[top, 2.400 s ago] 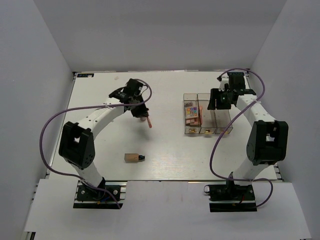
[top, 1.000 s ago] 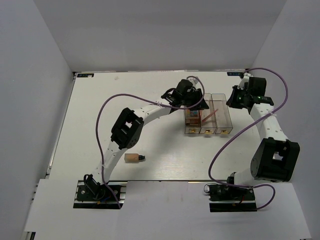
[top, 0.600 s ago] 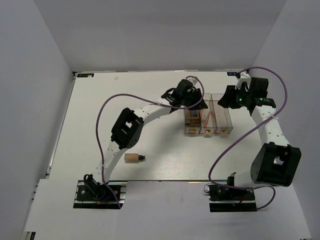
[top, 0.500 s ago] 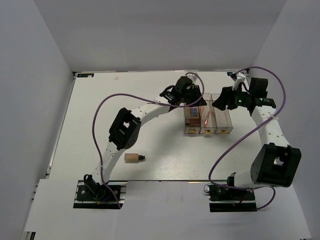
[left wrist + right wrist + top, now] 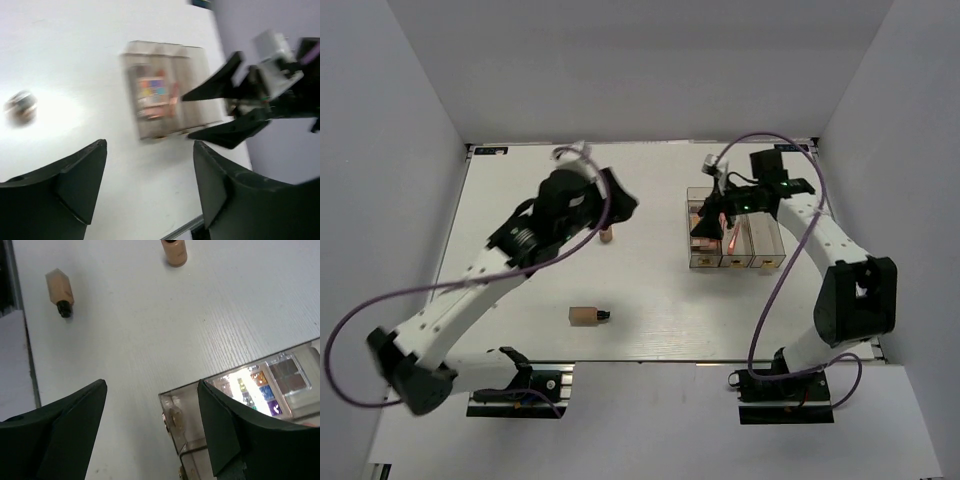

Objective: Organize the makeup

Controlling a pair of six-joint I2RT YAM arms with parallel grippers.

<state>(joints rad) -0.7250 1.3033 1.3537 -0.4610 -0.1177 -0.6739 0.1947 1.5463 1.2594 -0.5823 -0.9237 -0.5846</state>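
One foundation bottle (image 5: 174,251) half cropped, seemingly upright.

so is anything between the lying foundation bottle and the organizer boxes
nothing visible: bare table lies between the lying bottle and the organizer boxes. the upright bottle stands farther back, off that line. the open right gripper hangs over the boxes' left end.

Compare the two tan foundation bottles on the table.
Pose: the near bottle lies on its side, dark cap pointing right; the far bottle stands upright. Place: the near bottle sits toward the front edge, the far bottle nearer mid-table. Shared: both tan, both outside the organizer boxes.
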